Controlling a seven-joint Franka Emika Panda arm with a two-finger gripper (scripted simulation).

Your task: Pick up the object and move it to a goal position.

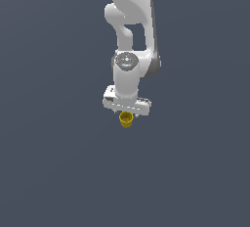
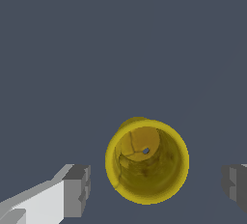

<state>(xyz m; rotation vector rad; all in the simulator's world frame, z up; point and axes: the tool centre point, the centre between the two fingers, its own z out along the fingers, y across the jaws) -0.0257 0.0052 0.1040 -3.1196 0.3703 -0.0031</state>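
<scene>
Yellow cup (image 2: 147,160), upright, mid-counter, ungrasped. Pincer (image 2: 157,189) wide, fingers (image 2: 77,191) flanking the cup, apart from it. Closing, lifting, carrying to goal remain.

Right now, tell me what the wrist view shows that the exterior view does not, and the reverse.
Only the wrist view shows the inside of the yellow cup in detail: its stained inner wall and a small hole in the bottom, with a grey finger pad on each side, clear gaps between. Only the exterior view shows the white arm reaching down and the hand directly over the cup. Both show the cup and the plain dark grey background.
</scene>
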